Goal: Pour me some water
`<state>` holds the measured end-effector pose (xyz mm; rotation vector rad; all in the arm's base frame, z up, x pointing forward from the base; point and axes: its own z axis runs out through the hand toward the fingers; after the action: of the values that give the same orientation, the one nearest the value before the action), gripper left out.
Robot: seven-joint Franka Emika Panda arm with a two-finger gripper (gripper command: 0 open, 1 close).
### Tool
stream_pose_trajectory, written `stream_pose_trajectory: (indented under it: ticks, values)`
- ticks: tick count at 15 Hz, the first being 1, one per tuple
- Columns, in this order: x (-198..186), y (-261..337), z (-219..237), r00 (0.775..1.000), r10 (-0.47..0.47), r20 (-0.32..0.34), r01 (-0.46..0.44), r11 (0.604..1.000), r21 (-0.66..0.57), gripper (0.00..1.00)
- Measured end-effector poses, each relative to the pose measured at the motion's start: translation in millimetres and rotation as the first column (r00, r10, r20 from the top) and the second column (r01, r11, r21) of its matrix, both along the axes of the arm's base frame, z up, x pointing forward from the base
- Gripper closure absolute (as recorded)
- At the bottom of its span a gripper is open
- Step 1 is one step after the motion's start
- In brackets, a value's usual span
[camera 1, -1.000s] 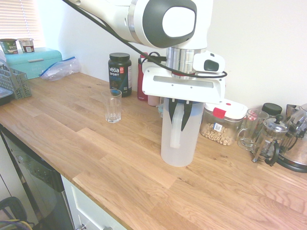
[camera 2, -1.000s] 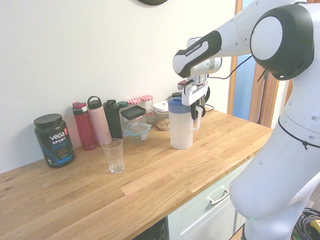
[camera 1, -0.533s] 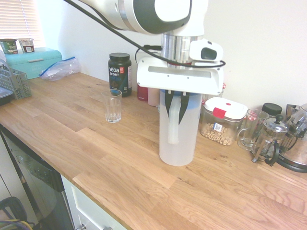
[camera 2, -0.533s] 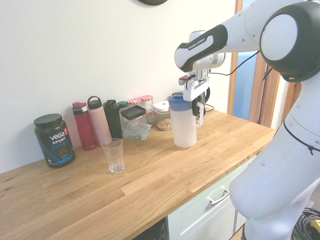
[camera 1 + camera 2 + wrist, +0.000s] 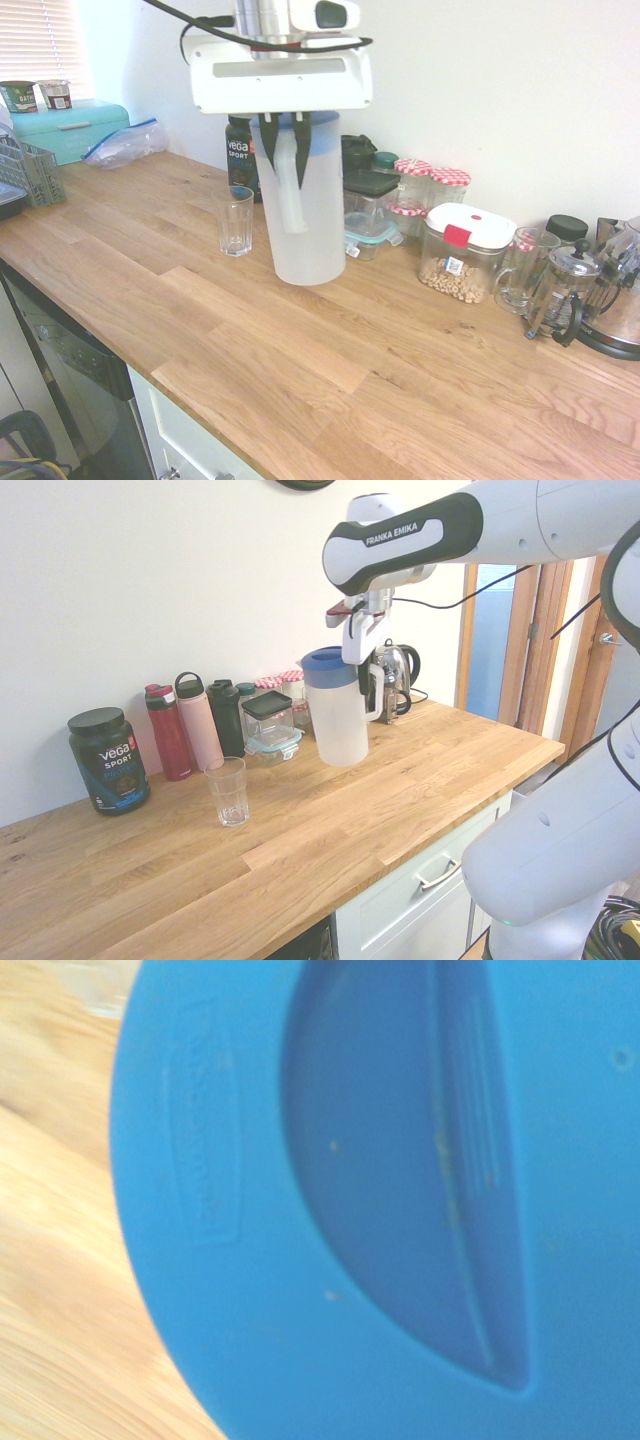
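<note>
The gripper pinches the pitcher by its handle, upright so nothing spills. It hangs clear of the counter, near the glass, ready for pouring.

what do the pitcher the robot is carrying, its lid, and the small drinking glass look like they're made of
The tall frosted pitcher looks like translucent, matte plastic: cloudy, milky walls with a moulded handle. Its blue lid looks like opaque moulded plastic, dull, with raised lettering. The small clear tumbler seems to be glass: fully see-through, with bright glints and a thick base, though clear plastic cannot be ruled out.
</note>
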<state>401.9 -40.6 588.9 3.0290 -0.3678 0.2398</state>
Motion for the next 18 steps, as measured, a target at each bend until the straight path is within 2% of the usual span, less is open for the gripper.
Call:
stream_pose_trajectory:
  ticks: [4,8,14,18]
  values:
    - [24,74,-6,0.996,0.073,-0.052,-0.076,0.996,-0.056,1.0]
    - [62,114,-26,0.98,0.1,-0.172,-0.132,0.974,-0.182,1.0]
    - [100,155,-34,0.929,0.105,-0.356,-0.235,0.908,-0.346,1.0]
    - [102,176,-44,0.896,0.089,-0.436,-0.296,0.85,-0.435,1.0]
